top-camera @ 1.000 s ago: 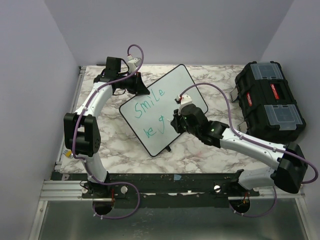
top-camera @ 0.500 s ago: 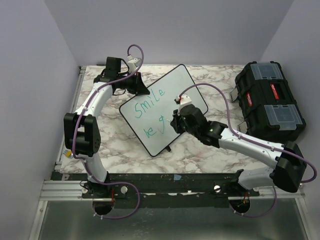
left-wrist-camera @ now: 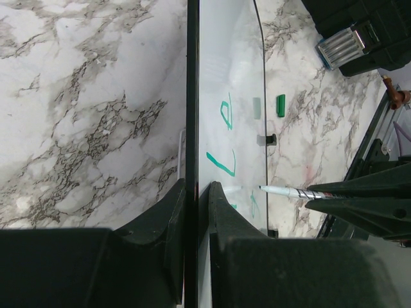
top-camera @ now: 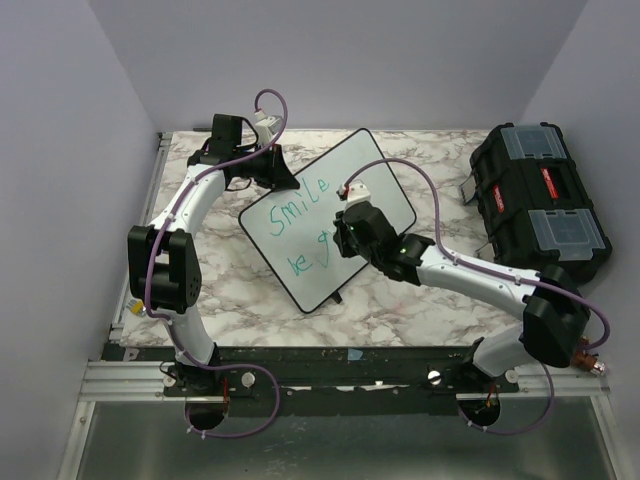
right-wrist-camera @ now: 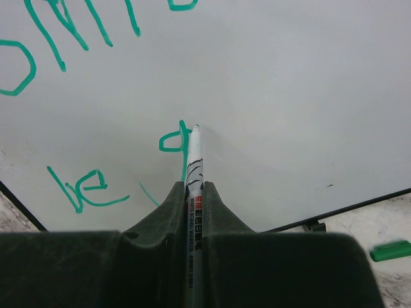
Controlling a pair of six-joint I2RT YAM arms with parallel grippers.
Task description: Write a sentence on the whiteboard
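The whiteboard (top-camera: 375, 175) lies tilted on the marble table, black-framed. Green writing on it reads "Smile" (top-camera: 295, 205) above "be g" (top-camera: 298, 262). My left gripper (top-camera: 283, 175) is shut on the board's upper left edge; in the left wrist view the black frame (left-wrist-camera: 192, 96) runs between the fingers. My right gripper (top-camera: 343, 232) is shut on a white marker (right-wrist-camera: 194, 160), whose tip touches the board beside the green "g" (right-wrist-camera: 172, 142). The marker also shows in the left wrist view (left-wrist-camera: 289, 191). "Smile" (right-wrist-camera: 58, 32) and "be" (right-wrist-camera: 87, 187) show in the right wrist view.
A black toolbox (top-camera: 538, 200) with clear lid compartments stands at the right of the table. A green marker cap (right-wrist-camera: 390, 250) lies on the marble beyond the board's edge; it also shows in the left wrist view (left-wrist-camera: 280, 105). Purple walls enclose the table.
My right gripper with the marker has moved left along the board, from the right of the "g" to its upper right. The left arm and board have not moved.
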